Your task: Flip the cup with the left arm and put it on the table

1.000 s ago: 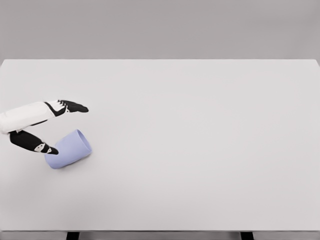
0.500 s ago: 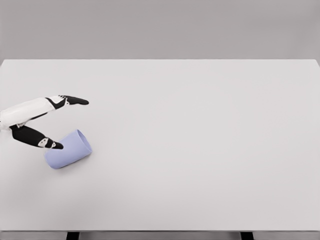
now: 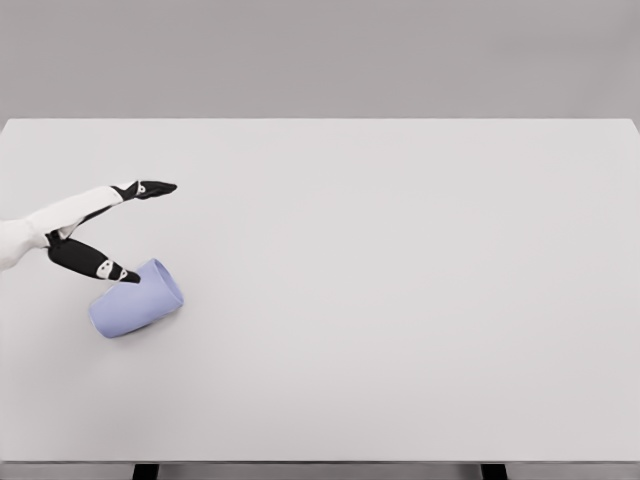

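1. Your left hand (image 3: 95,228) comes in at the table's (image 3: 400,300) left side, fingers (image 3: 150,188) stretched out and well spread from the thumb (image 3: 95,262), holding nothing.
2. The lavender cup (image 3: 137,298) lies on its side just below the hand, the thumb tip at its upper edge; you cannot tell whether they touch.

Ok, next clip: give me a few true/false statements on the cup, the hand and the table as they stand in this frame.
1. The cup lies on its side on the table. True.
2. The left hand grips the cup and holds it in the air. False: its fingers are spread, the cup rests on the table.
3. The cup is lavender blue. True.
4. The cup sits at the table's right end. False: it is near the left edge.
5. The right hand is working beside the cup. False: no right arm is in view.
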Controlling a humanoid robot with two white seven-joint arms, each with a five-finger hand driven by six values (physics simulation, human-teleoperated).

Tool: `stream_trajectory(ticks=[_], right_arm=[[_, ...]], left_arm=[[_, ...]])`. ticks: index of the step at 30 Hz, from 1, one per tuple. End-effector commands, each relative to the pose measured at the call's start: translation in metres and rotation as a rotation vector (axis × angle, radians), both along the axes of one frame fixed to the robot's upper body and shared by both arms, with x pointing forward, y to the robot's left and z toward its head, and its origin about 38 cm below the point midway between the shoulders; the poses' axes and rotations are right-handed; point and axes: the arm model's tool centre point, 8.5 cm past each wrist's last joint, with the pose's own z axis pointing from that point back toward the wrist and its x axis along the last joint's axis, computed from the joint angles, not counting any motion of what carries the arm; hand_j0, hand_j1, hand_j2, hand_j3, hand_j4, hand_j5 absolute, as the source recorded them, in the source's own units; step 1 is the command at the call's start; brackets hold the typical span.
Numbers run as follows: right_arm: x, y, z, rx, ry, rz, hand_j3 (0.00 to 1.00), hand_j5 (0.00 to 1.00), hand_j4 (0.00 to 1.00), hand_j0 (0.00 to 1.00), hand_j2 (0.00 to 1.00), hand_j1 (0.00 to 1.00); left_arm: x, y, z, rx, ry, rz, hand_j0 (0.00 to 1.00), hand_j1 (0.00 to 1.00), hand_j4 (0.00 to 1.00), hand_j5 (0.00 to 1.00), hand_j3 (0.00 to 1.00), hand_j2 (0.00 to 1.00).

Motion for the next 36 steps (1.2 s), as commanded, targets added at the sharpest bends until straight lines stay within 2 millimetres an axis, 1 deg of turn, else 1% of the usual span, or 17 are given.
stream_trajectory(ticks=[1,4,8,13,19,24,28,29,36], right_arm=[[0.000,0.000,0.000,-0.001,0.001,0.000,1.00,1.00,1.00,1.00,1.00,1.00],[0.000,0.000,0.000,0.000,0.001,0.000,1.00,1.00,1.00,1.00,1.00,1.00],[0.000,0.000,0.000,0.000,-0.001,0.000,1.00,1.00,1.00,1.00,1.00,1.00],[0.000,0.000,0.000,-0.001,0.001,0.000,1.00,1.00,1.00,1.00,1.00,1.00],[0.001,0.000,0.000,0.000,-0.001,0.000,1.00,1.00,1.00,1.00,1.00,1.00],[0.000,0.000,0.000,-0.001,0.001,0.000,1.00,1.00,1.00,1.00,1.00,1.00],[0.000,0.000,0.000,0.000,0.000,-0.001,1.00,1.00,1.00,1.00,1.00,1.00],[0.000,0.000,0.000,0.000,0.001,0.000,1.00,1.00,1.00,1.00,1.00,1.00],[0.000,0.000,0.000,0.000,-0.001,0.000,1.00,1.00,1.00,1.00,1.00,1.00]], left_arm=[[0.001,-0.001,0.000,-0.013,0.009,0.004,0.99,0.99,0.99,0.99,0.99,0.99],[-0.004,-0.002,0.002,-0.048,0.020,-0.036,0.99,0.99,0.99,0.99,0.99,0.99],[-0.017,0.007,-0.004,-0.015,0.153,-0.100,0.99,0.99,0.99,0.99,0.99,0.99],[-0.015,0.011,-0.005,-0.043,0.195,-0.046,0.99,0.99,0.99,0.99,0.99,0.99],[-0.009,0.015,-0.016,-0.009,0.287,0.063,0.99,0.99,0.99,0.99,0.99,0.99],[-0.004,0.010,-0.024,0.026,0.351,0.112,0.99,0.99,0.99,0.99,0.99,0.99],[-0.004,0.010,-0.026,0.022,0.372,0.128,0.99,0.99,0.99,0.99,0.99,0.99],[-0.003,0.006,-0.027,0.016,0.380,0.122,0.99,0.99,0.99,0.99,0.99,0.99],[-0.002,0.007,-0.032,0.006,0.439,0.165,0.99,0.99,0.99,0.99,0.99,0.99]])
